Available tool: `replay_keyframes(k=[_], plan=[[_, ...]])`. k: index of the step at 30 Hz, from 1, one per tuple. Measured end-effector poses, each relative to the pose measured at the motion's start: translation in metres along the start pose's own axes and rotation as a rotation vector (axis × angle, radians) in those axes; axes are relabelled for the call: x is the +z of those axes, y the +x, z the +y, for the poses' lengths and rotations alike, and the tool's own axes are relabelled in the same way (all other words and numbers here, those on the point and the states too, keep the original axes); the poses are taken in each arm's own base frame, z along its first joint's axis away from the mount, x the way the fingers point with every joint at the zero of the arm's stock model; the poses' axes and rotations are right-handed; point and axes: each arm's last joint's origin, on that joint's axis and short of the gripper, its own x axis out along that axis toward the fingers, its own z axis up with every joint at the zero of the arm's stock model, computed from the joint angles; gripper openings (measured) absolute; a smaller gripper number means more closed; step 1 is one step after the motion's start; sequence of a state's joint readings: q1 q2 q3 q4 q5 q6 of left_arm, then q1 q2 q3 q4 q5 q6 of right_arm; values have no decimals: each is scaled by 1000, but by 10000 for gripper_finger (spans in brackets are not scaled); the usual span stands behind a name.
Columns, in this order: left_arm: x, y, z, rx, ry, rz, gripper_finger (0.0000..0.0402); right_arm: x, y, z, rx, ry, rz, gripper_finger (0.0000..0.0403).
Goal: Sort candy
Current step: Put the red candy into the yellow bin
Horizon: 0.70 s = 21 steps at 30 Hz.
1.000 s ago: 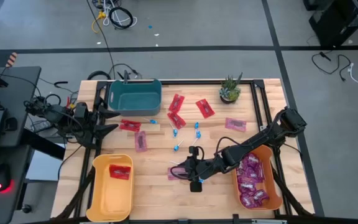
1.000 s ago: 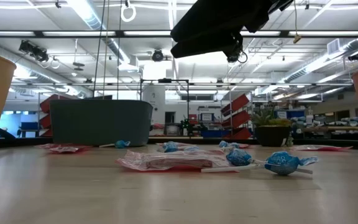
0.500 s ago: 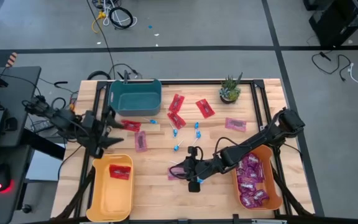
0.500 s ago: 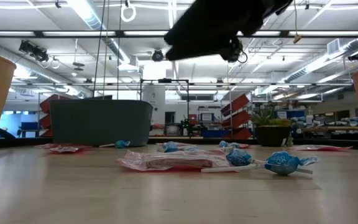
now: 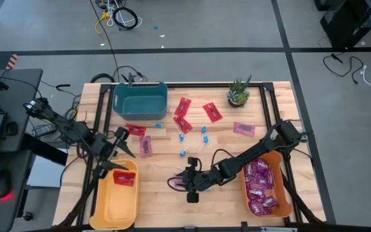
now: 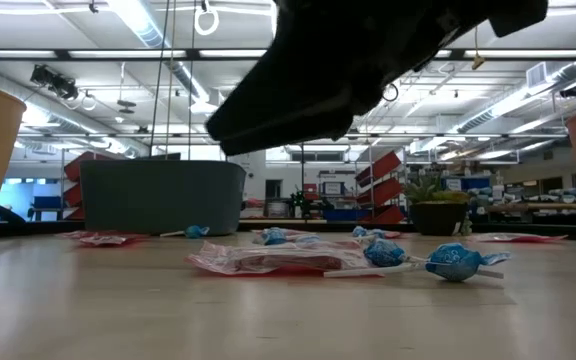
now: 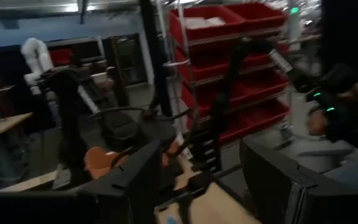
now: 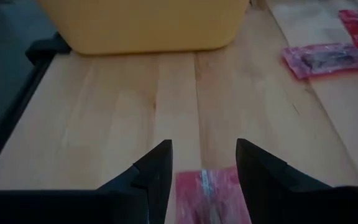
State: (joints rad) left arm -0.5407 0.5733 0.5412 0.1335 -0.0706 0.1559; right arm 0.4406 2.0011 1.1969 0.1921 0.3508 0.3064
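Candy lies loose on the wooden table (image 5: 160,206): red packets (image 5: 183,105), purple-magenta packets (image 5: 243,129) and blue lollipops (image 5: 184,153). My right gripper (image 5: 179,182) hangs open just above one purple-magenta packet (image 8: 207,190) near the table's front middle, one finger on either side of it. In the low view this packet (image 6: 268,260) lies flat on the table, with a blue lollipop (image 6: 453,262) beside it. My left gripper (image 5: 120,149) is open and holds nothing. It hovers at the far edge of the yellow bin (image 5: 108,206), pointing about level.
The yellow bin holds one red packet (image 5: 124,177). The orange bin (image 5: 282,164) at the front right holds several purple-magenta packets. A teal bin (image 5: 140,98) and a small potted plant (image 5: 238,92) stand at the back. A person's arm (image 7: 353,93) shows in the room beyond.
My right gripper has come down and gone a little toward the table's left and near edges, ending over the purple-magenta packet. My left gripper has gone toward the near edge and down, to the yellow bin's far edge, turning as it went. The candy has not moved.
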Motion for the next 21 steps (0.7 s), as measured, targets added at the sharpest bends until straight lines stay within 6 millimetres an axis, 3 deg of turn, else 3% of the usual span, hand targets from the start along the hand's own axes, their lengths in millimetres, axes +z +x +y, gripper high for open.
replay_keyframes(k=[7, 21], plan=[[-14, 10, -1, 77, 60, 21, 218, -5, 14, -9, -41, 80, -21, 163], [-14, 12, 2, 172, 102, 33, 218, 6, 19, -25, -115, 204, -118, 162]])
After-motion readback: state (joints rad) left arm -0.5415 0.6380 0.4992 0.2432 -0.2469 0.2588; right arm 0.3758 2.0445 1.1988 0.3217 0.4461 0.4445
